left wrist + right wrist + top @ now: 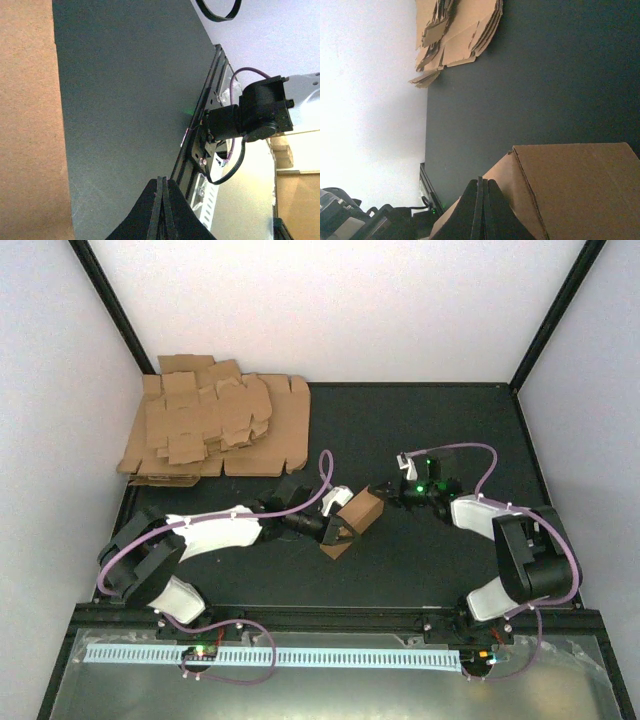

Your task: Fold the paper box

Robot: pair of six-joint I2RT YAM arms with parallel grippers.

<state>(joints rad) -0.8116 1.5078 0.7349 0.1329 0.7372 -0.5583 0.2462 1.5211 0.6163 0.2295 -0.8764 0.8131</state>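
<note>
the paper box point(362, 510) is sitting on the black mat point(430, 430) as a small, partly formed brown carton, with one flap sticking out at its near left corner. the left gripper point(337, 533) is reaching in at the box's left side, right against that corner. its fingers point(157, 220) are pressing flat together with nothing showing between them, and i cannot tell whether they are touching the cardboard. the right gripper point(385, 492) is pointing at the box's far right end, just beside it. in the right wrist view its fingers point(477, 220) are likewise pressing together and pinching nothing, with the box's angled brown side rising right behind them. a thick pile of flat cardboard sheets point(215, 430) is lying well apart from the box, beyond it to the far left, spilling over the mat's edge beside the white wall point(60, 390).
</note>
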